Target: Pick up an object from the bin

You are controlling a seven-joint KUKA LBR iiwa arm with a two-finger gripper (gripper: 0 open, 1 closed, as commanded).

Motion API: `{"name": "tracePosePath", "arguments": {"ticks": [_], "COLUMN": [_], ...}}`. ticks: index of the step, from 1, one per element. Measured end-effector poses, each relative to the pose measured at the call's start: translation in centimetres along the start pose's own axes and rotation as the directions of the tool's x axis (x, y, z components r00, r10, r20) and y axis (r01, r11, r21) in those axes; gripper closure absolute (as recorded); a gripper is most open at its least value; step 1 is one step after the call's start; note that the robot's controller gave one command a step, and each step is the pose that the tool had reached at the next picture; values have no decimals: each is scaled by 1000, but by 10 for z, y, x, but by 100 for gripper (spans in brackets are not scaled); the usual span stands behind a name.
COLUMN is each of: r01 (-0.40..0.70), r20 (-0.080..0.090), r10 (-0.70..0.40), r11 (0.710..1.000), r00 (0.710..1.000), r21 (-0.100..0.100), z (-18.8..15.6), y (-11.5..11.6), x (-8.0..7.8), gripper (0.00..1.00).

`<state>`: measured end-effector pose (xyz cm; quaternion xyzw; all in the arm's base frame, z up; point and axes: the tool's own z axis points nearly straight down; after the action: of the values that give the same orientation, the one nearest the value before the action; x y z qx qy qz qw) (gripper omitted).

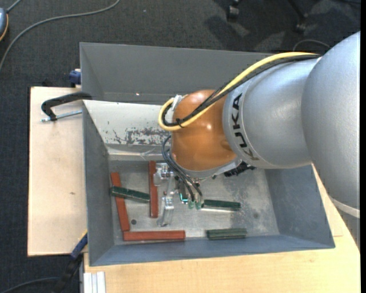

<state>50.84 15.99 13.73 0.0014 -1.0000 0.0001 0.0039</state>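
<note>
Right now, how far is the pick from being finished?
Done: the end effector is down at the floor of the bin, between a red stick and a green stick. In hand: nothing; its fingers look open, with bare floor between them. Left: close on a stick and lift it out.

I'm looking down at dark carpet with a cable snaking across and chair legs poking in up top.
</note>
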Motion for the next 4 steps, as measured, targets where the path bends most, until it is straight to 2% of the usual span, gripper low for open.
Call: {"name": "tracePosePath", "arguments": {"ticks": [1,2,3,4], "r01": [-33,-287,-77,-138], "r20": [9,13,13,5], "r10": [33,287,77,138], "r11": [999,958,997,990], "r00": [999,958,997,990], "r21": [-5,-7,-3,-3], "z": [70,35,35,67], "y": [75,45,1,69], "x": [-41,-59,-79,-60], "gripper": [0,0,0,0]}}
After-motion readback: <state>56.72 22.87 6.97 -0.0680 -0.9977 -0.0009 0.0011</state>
